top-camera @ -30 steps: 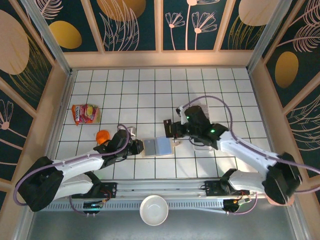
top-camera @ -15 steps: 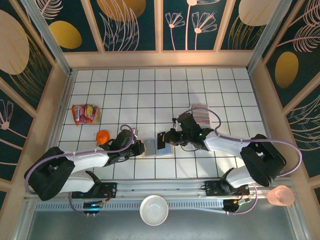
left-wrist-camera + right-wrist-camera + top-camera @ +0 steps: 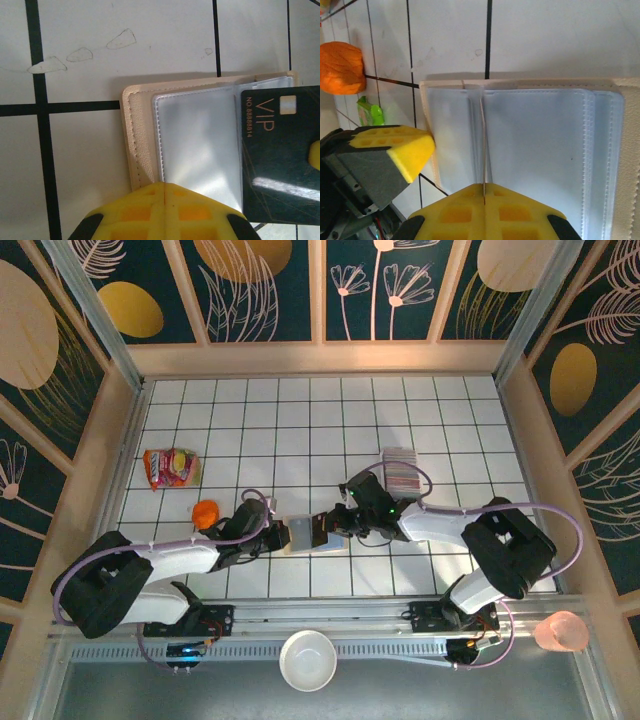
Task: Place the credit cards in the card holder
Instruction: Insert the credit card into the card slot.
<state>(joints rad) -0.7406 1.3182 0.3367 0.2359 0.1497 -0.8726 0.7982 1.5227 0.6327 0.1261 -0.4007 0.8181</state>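
The tan card holder point(image 3: 303, 534) lies open on the table, its clear sleeves point(image 3: 200, 145) facing up. My left gripper point(image 3: 274, 536) is shut, and its yellow tips point(image 3: 164, 189) rest on the holder's left end. My right gripper point(image 3: 336, 523) is shut on a dark VIP credit card point(image 3: 280, 150), held on edge over the holder's right half. In the right wrist view that card point(image 3: 482, 145) is a thin line rising from the shut tips point(image 3: 484, 187), across the card holder point(image 3: 540, 150). The remaining credit cards point(image 3: 400, 470) stand in a packed row behind the right arm.
An orange ball point(image 3: 205, 512) and a small green packet point(image 3: 370, 112) lie just left of the holder. A red snack bag point(image 3: 170, 467) is further left. A white bowl point(image 3: 307, 660) and a pink cup point(image 3: 560, 632) sit off the near edge.
My right gripper has moved left and lower with the dark card, from beside the row of cards to over the holder. The left gripper has stayed at the holder's edge.
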